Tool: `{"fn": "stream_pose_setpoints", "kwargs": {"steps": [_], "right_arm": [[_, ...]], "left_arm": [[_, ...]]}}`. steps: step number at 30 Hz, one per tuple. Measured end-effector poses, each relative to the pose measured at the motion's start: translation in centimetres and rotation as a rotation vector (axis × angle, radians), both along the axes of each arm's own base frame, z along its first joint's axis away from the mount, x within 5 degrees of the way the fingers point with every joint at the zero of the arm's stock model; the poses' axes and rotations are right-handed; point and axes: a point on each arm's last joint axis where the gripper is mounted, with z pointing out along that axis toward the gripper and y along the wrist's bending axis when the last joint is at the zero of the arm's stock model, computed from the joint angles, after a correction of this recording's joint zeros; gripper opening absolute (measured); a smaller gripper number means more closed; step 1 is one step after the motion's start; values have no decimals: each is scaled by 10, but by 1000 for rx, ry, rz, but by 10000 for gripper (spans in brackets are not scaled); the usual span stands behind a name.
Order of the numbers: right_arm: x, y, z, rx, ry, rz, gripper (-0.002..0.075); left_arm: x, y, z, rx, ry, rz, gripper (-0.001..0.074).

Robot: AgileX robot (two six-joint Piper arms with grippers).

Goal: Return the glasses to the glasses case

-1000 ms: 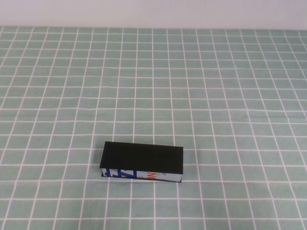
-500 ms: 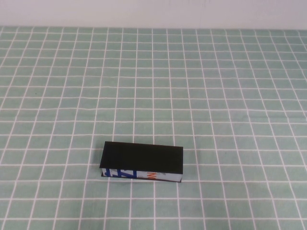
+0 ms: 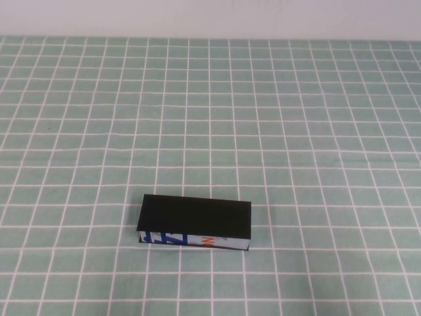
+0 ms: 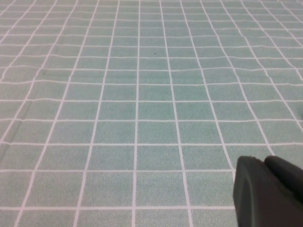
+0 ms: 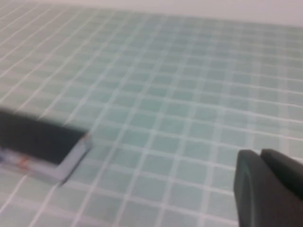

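Glasses case (image 3: 195, 216) sits lid-down, lower centre of the checked cloth (image 3: 296, 131). Right gripper (image 5: 270, 187) hangs off beside it, clamped together, empty. Left gripper (image 4: 267, 189): can't tell.

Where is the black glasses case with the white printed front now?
In the high view, the closed matte black glasses case lies alone on the green checked tablecloth, near the front edge, slightly left of centre.

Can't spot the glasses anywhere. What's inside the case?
Its black lid is shut, so the inside of the case is hidden. No glasses show on the cloth.
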Motion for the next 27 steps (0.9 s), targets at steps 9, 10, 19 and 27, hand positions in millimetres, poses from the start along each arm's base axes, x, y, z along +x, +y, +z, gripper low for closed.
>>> {"fn": "stream_pose_setpoints", "kwargs": {"steps": [9, 10, 19, 27], "right_arm": [[-13, -17, -20, 81, -83, -250, -11], [-14, -17, -27, 87, -79, -263, -11], [-11, -18, -94, 107, 66, -322, -11], [-11, -18, -94, 110, 60, -322, -11]], "left_arm": [[0, 0, 0, -5, 0, 1, -2], [0, 0, 0, -5, 2, 1, -2], [0, 0, 0, -5, 0, 2, -2], [0, 0, 0, -7, 0, 2, -2]]}}
